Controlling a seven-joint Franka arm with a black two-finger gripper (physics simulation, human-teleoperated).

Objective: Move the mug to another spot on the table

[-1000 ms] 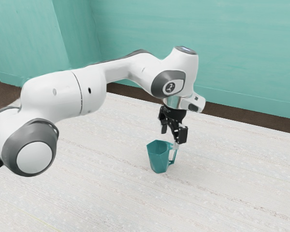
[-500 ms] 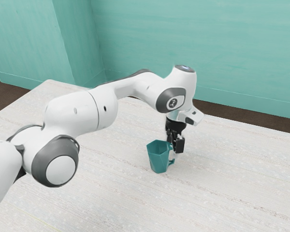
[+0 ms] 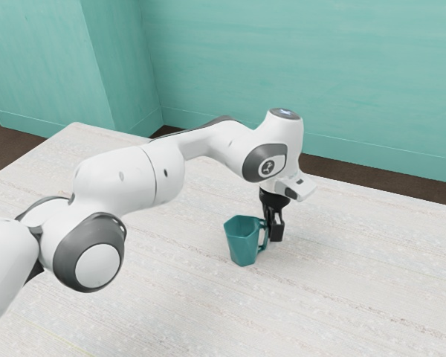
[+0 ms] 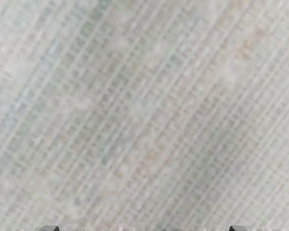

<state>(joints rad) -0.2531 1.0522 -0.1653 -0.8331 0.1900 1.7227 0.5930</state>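
The teal mug [image 3: 241,242] stands upright on the pale table [image 3: 357,290], just below the middle of the exterior view. Its open top faces up. Its handle [image 3: 263,239] sticks out toward the exterior view's right.

The black gripper [image 3: 273,230] points down and is right at the handle, touching or almost touching it. I cannot tell if it is holding the handle or just next to it.

The big white arm [image 3: 134,178] comes in from the lower left of the frame and bends over to the mug. Its round gray joint [image 3: 89,256] sits low on the left side.

Behind the table is a blue-green wall [image 3: 320,67] across the top of the frame. A strip of dark brown floor [image 3: 386,177] runs under it.

The wrist view looks down at the table top [image 4: 144,115], which is pale with thin crossing lines.
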